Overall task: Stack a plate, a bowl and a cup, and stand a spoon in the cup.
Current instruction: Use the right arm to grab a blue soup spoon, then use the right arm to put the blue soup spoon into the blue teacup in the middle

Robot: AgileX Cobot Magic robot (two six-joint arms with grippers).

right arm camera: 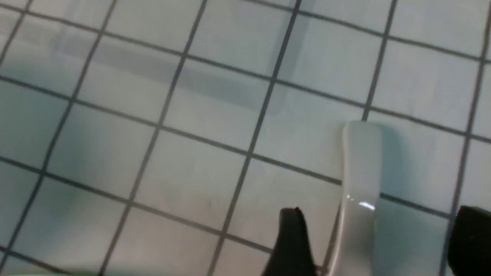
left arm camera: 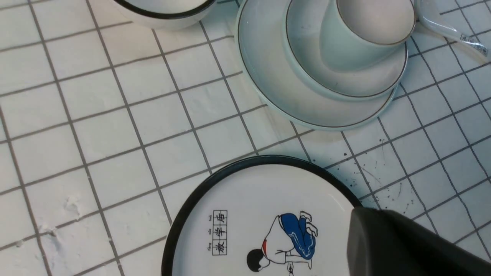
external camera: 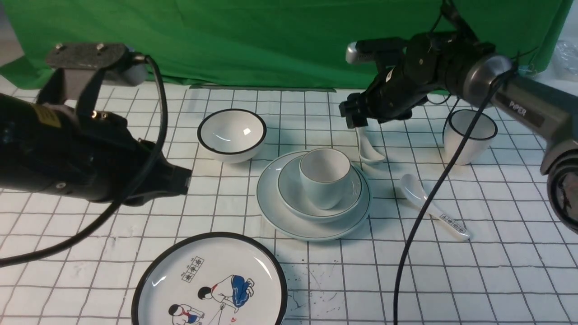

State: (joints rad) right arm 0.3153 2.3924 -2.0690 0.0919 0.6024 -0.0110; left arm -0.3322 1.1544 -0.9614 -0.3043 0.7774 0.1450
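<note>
Cup (external camera: 324, 176), empty, stands in the bowl (external camera: 289, 186) on the plate (external camera: 271, 208); spoon (external camera: 371, 153) handle lies between my right gripper's (right arm camera: 378, 230) spread fingers, ungripped; my left gripper (external camera: 186, 181) is pressed together.

- Table (external camera: 496, 271) w/ white grid cloth
- Centre: pale plate (external camera: 311, 230)
- Back left: black-rim bowl (external camera: 231, 134)
- Front: cartoon plate (external camera: 212, 259)
- Right: plain spoon (external camera: 371, 153), printed spoon (external camera: 424, 198), black-rim cup (external camera: 467, 135)

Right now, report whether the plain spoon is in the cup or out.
Out: the spoon lies on the table beside the plate; the cup is empty.
</note>
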